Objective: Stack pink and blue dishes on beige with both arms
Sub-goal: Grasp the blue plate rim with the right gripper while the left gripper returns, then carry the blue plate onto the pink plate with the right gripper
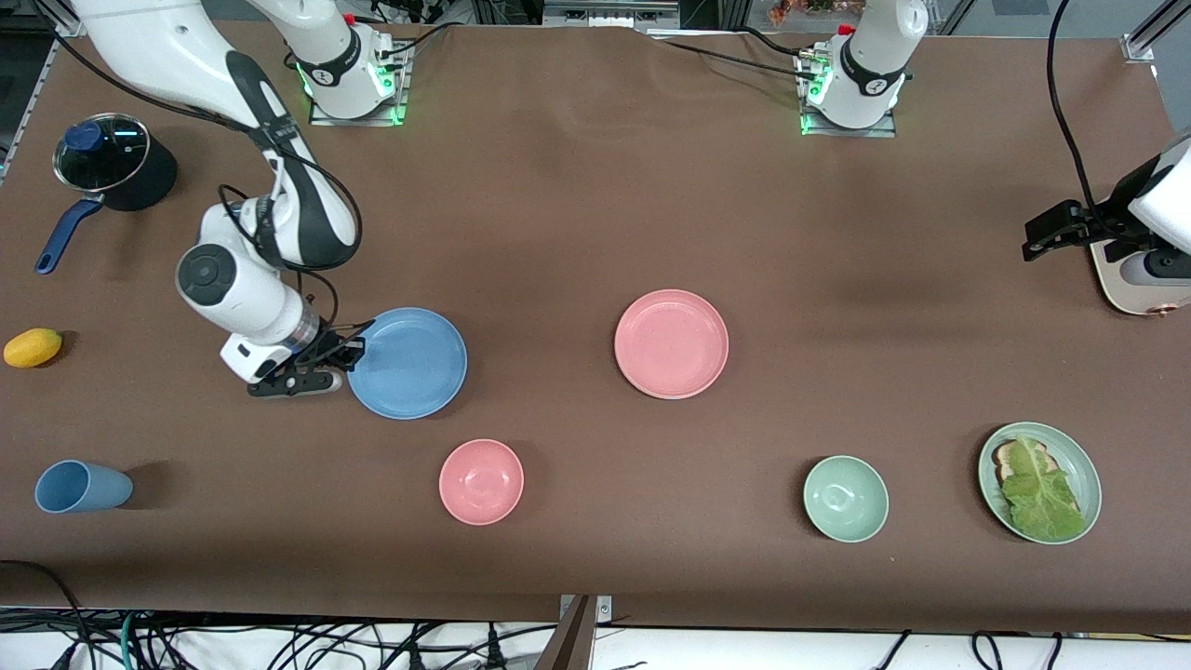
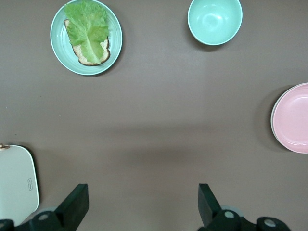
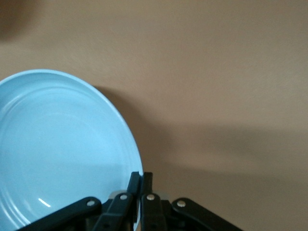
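The blue dish (image 1: 409, 363) lies toward the right arm's end of the table. My right gripper (image 1: 352, 354) is shut on its rim, on the edge toward that end. The right wrist view shows the fingers of the right gripper (image 3: 141, 180) pinched together over the rim of the blue dish (image 3: 62, 154). The pink dish (image 1: 672, 343) sits by itself near the table's middle; its edge shows as the pink dish (image 2: 293, 118) in the left wrist view. My left gripper (image 1: 1042, 237) hangs open and empty over the left arm's end of the table, shown as the left gripper (image 2: 143, 202). No beige dish is in view.
Nearer the front camera stand a pink bowl (image 1: 481, 481), a green bowl (image 1: 846, 498), a green plate with lettuce and bread (image 1: 1039, 482) and a blue cup (image 1: 79, 487). A yellow fruit (image 1: 33, 347) and a lidded pot (image 1: 112, 167) sit at the right arm's end. A pale rounded appliance (image 1: 1130, 284) lies under the left arm.
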Robot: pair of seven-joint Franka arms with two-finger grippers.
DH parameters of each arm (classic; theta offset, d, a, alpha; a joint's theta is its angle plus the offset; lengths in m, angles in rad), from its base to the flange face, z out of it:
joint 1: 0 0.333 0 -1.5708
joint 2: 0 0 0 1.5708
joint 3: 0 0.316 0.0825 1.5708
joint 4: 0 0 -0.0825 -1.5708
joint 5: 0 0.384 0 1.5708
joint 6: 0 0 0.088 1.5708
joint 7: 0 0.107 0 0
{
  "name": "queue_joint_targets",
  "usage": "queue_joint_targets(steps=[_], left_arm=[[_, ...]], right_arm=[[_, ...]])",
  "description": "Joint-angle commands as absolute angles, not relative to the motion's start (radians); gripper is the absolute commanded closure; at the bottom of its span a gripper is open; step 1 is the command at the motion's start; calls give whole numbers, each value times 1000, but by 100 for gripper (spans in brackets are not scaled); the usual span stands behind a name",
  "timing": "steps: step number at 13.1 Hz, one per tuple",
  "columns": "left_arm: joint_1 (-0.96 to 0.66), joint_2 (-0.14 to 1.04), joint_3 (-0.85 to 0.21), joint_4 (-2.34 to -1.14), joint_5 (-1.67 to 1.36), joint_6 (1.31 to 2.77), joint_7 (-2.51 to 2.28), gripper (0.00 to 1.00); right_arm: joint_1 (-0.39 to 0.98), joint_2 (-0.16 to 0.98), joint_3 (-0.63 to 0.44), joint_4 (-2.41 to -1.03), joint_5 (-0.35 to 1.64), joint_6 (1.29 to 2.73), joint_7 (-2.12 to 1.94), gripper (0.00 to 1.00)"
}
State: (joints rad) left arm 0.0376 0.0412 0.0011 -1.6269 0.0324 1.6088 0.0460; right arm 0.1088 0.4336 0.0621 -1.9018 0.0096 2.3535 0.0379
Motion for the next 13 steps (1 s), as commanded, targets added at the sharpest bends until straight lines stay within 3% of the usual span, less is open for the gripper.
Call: queue_joint_targets(steps=[1, 3, 7, 13], left_arm=[[41, 46, 6, -1612, -4, 1609, 71, 0], [29, 49, 5, -1603, 8, 1611, 66, 0], [35, 97, 5, -1536, -6, 1605, 67, 0], [37, 94, 3, -1534, -6, 1603, 83, 0]], right_arm=[[115, 423, 98, -1694, 21, 2098, 40, 100], [153, 429, 106, -1620, 25, 2033, 78, 100], [306, 449, 123, -1606, 20, 2046, 350, 100], [558, 593, 123, -1470, 20, 2127, 812, 100]])
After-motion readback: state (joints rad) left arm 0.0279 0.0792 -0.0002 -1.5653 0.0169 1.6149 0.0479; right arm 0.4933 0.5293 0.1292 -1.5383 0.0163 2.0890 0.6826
